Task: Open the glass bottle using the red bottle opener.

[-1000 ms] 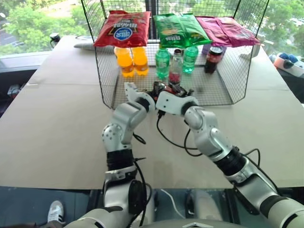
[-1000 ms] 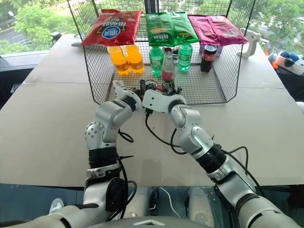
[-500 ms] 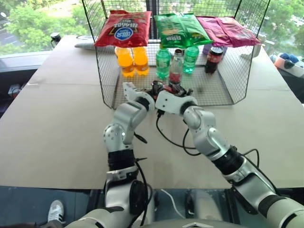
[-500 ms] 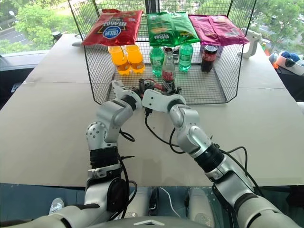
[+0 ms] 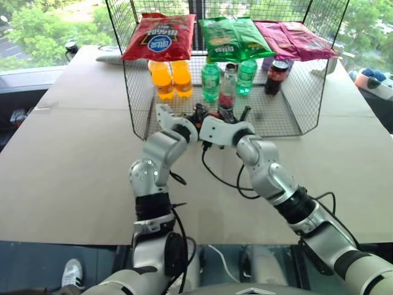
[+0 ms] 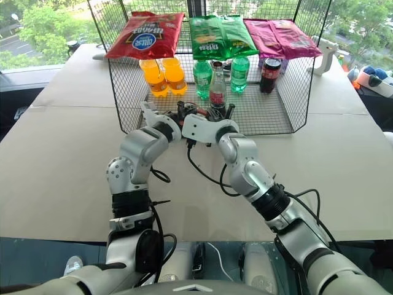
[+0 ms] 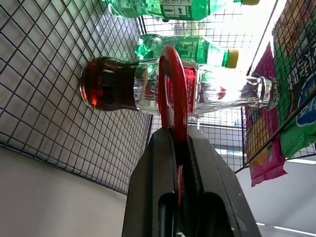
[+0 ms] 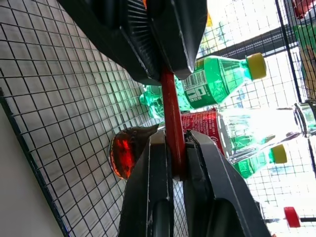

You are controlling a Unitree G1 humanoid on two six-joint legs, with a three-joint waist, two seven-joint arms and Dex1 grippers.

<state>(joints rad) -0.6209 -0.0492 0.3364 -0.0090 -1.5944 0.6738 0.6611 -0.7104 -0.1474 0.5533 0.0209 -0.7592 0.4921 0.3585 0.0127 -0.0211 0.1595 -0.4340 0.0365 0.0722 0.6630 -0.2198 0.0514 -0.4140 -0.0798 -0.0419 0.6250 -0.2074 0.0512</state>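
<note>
Now the right tool (image 8: 177,148) has been closed on the red bottle opener (image 7: 172,94), which is also gripped by the left tool (image 7: 180,148). Just beyond it, the glass bottle (image 5: 227,86) stands capped in the wire basket (image 5: 288,117).

Two head views from above, two wrist views up close
Head cameras look forward and down over the desk (image 5: 73,160); each wrist camera looks along its gripper, near the glass bottle (image 7: 163,89), which all views share
</note>
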